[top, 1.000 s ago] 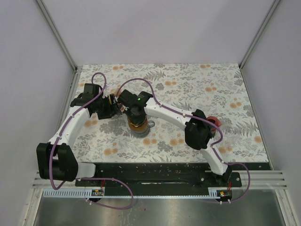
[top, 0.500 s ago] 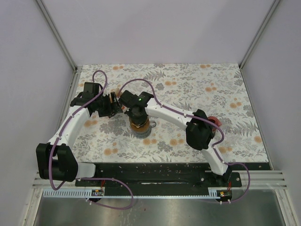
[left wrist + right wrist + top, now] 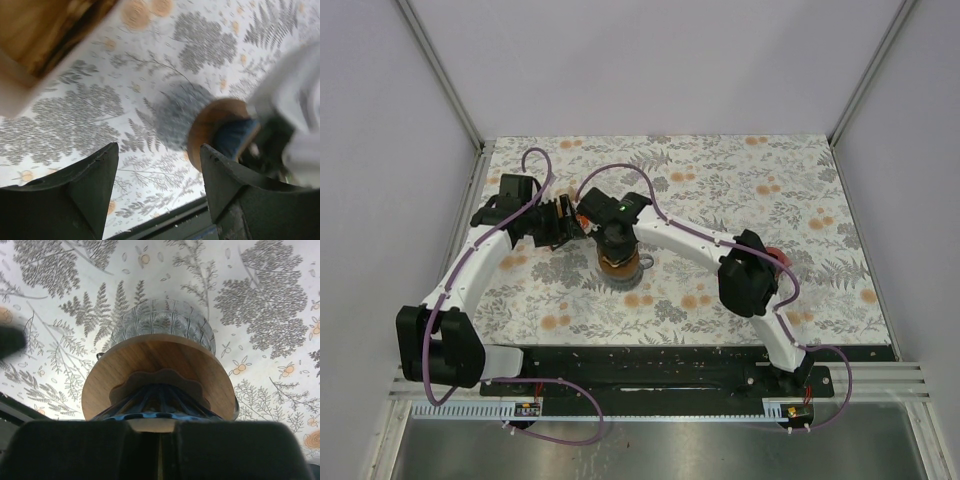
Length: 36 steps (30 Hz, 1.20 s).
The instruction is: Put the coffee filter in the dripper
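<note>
Wooden-collared dripper (image 3: 159, 371) sits just under the right fingers (image 3: 75, 450), pressed together, hidden from above; left fingers (image 3: 80, 195) stand apart.

**Three views, one shared dripper**

Top external: high up at the near edge, looking down on the whole table (image 3: 800, 200). Left wrist: low and close, angled across the table, with the dripper (image 3: 210, 125) blurred at right. Right wrist: very near, just above the dripper (image 3: 160, 365), facing down and forward. All three views share the dripper (image 3: 617, 262) and the table around it.
</note>
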Each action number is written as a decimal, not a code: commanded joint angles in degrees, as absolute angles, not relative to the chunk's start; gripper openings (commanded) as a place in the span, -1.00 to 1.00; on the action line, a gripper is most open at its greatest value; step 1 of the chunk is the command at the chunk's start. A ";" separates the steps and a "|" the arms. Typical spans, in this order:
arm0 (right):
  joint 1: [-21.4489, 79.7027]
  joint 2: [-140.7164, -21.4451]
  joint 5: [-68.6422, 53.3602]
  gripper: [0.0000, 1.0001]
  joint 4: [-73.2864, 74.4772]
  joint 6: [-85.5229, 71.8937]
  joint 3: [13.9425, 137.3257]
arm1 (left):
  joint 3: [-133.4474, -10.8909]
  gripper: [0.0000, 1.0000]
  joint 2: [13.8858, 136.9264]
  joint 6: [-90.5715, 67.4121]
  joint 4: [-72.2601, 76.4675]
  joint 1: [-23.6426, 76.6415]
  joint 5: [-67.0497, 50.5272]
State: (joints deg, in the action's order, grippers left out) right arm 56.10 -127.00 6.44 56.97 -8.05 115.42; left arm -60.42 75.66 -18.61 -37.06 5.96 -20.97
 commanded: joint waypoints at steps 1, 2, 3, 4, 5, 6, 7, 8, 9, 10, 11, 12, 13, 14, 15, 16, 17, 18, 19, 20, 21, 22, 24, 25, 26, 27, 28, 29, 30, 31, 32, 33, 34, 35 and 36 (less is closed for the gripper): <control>51.07 -134.83 13.18 -1.00 57.48 -8.79 109.34 | -63.37 0.39 72.95 -16.88 -37.44 7.91 -27.42; 50.54 -134.30 13.62 -1.00 57.22 -8.79 108.99 | -63.37 0.39 72.95 -16.70 -37.44 7.91 -27.42; 49.84 -133.69 14.32 -1.00 56.87 -8.79 108.55 | -63.46 0.39 72.86 -16.61 -37.44 7.91 -27.42; 49.05 -133.25 14.50 -1.00 56.69 -8.70 108.37 | -63.37 0.39 72.95 -16.52 -37.44 7.91 -27.33; 48.43 -132.81 14.68 -1.00 56.43 -8.53 108.11 | -63.37 0.39 72.95 -16.35 -37.35 7.91 -27.25; 47.73 -132.37 14.94 -1.00 56.34 -8.44 108.02 | -63.46 0.39 72.86 -16.26 -37.27 7.82 -27.16; 47.20 -132.02 15.03 -1.00 55.90 -8.26 107.93 | -63.54 0.39 72.77 -16.09 -37.27 7.91 -27.07; 46.50 -131.58 15.20 -1.00 55.38 -8.09 107.67 | -63.54 0.39 72.77 -15.82 -37.18 7.91 -27.07; 45.89 -131.31 15.29 -1.00 55.11 -8.00 107.49 | -63.72 0.39 72.77 -15.47 -37.18 7.82 -26.98; 45.27 -131.05 15.29 -1.00 54.67 -7.82 107.40 | -63.55 0.40 72.69 -15.21 -37.26 7.91 -27.07; 44.65 -130.78 15.29 -1.00 54.23 -7.74 107.23 | -63.63 0.40 72.69 -14.86 -37.27 7.91 -26.98; 43.95 -130.69 15.21 -1.00 53.88 -7.47 107.23 | -63.81 0.40 72.60 -14.59 -37.18 7.91 -26.90; 43.34 -130.61 15.12 -1.00 53.44 -7.30 107.31 | -63.90 0.40 72.51 -14.15 -37.26 7.91 -26.81; 42.46 -130.61 15.03 -1.00 53.18 -7.12 107.58 | -63.90 0.40 72.60 -13.89 -37.35 7.91 -26.55; 42.02 -130.61 15.12 -1.00 52.91 -6.95 108.01 | -64.07 0.40 72.60 -13.71 -37.27 7.82 -26.46; 41.23 -130.87 15.12 -1.00 52.74 -6.77 108.45 | -64.07 0.40 72.60 -13.54 -37.35 7.91 -26.46; 40.70 -131.13 15.20 -1.00 52.82 -6.68 109.07 | -64.07 0.40 72.68 -13.45 -37.27 7.91 -26.46; 40.43 -131.31 15.29 -1.00 52.91 -6.51 109.51 | -64.16 0.40 72.60 -13.36 -37.27 7.91 -26.37; 40.17 -131.31 15.29 -1.00 52.74 -6.33 109.77 | -64.16 0.40 72.60 -13.19 -37.27 7.91 -26.37; 39.91 -131.40 15.38 -1.00 52.56 -5.98 109.95 | -64.16 0.40 72.60 -13.01 -37.27 7.82 -26.19; 39.47 -131.57 15.38 -1.00 52.21 -5.72 109.95 | -64.25 0.40 72.68 -12.83 -37.35 7.91 -25.84; 39.03 -131.83 15.21 -1.00 51.86 -5.28 110.39 | -64.25 0.40 72.69 -12.66 -37.35 7.91 -25.67; 37.54 -133.15 15.12 -1.00 52.12 -4.75 112.31 | -64.51 0.40 72.86 -12.39 -37.27 7.91 -25.23; 36.83 -133.76 15.20 -1.00 52.29 -4.66 113.37 | -64.51 0.40 73.04 -12.39 -37.27 7.91 -25.22; 36.04 -134.29 15.03 -1.00 52.56 -4.57 114.42 | -64.42 0.40 72.95 -12.39 -37.27 7.91 -25.31; 35.60 -134.82 14.94 -1.00 52.65 -4.31 115.30 | -64.42 0.40 73.04 -12.39 -37.27 7.91 -25.31; 35.16 -135.17 14.68 -1.00 52.65 -3.96 116.27 | -64.42 0.40 72.95 -12.31 -37.35 7.91 -25.23; 34.81 -135.78 14.50 -1.00 52.82 -3.61 117.15 | -64.51 0.40 72.95 -12.22 -37.27 7.91 -25.14; 34.72 -136.31 14.59 -1.00 53.26 -3.26 118.46 | -64.51 0.40 73.04 -12.13 -37.27 7.82 -24.88; 34.63 -137.01 14.42 -1.00 54.04 -2.90 119.96 | -64.51 0.40 73.12 -12.13 -37.00 7.91 -24.70; 34.63 -137.80 13.98 -1.00 55.01 -2.64 121.36 | -64.60 0.40 73.12 -12.39 -36.74 8.00 -24.61; 34.63 -138.25 13.28 -1.00 55.63 -2.38 122.68 | -64.60 0.40 73.13 -12.65 -36.22 8.00 -24.44; 34.54 -138.60 12.66 -1.00 55.90 -2.29 123.39 | -64.77 0.40 73.39 -13.44 -35.43 8.43 -24.52; 34.63 -138.60 12.22 -1.00 55.90 -2.20 123.83 | -65.30 0.40 73.65 -13.88 -34.72 9.31 -24.43; 34.63 -138.78 11.78 -1.00 55.90 -2.11 124.19 | -66.17 0.40 74.17 -14.15 -33.93 10.88 -23.82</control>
State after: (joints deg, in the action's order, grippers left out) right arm 34.89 -132.20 9.58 52.05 -5.19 124.68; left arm -61.98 74.59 -13.41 -37.91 8.34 -25.02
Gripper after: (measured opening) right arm 0.017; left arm 0.700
